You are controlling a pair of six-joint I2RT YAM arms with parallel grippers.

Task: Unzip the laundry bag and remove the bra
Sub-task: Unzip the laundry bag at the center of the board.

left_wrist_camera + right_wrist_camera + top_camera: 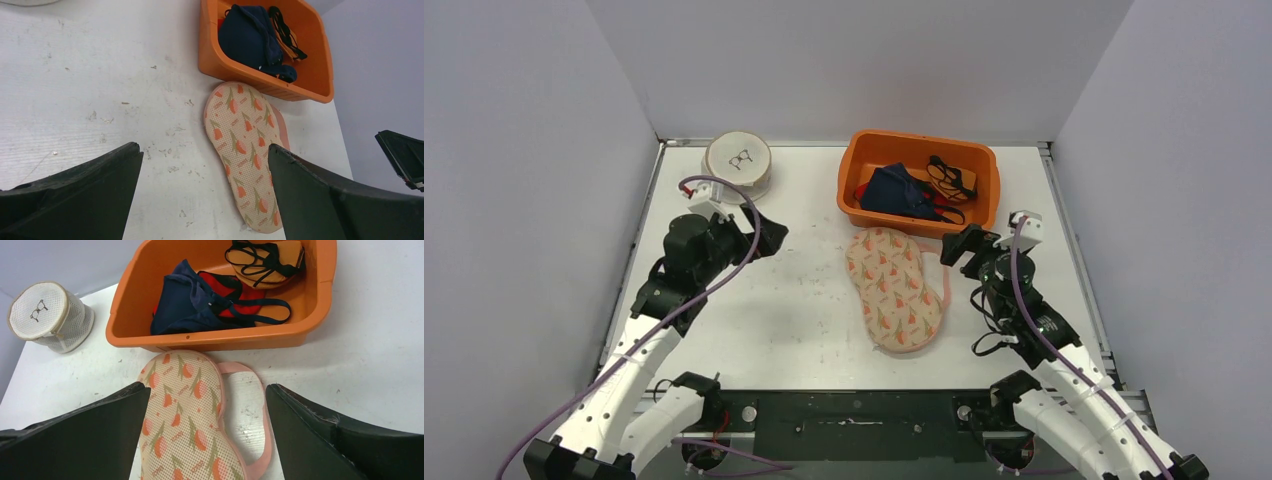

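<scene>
Mesh printed with orange tulips forms the peanut-shaped laundry bag [894,290], flat on the scuffed white table [804,300] just before the glossy orange tub [849,180]. From above, left gripper [759,240] and right gripper [959,247] sit either side of it, both spread wide, holding nothing. Left wrist view brings out the bag's dotted weave. Right wrist view adds a pink band [260,415] looping off its edge and a cylindrical white mesh pouch [50,315].

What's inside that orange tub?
In the tub: a navy garment lying over a red garment, and an orange piece with black straps. Most of the red garment and the tub floor beneath them are covered.
</scene>
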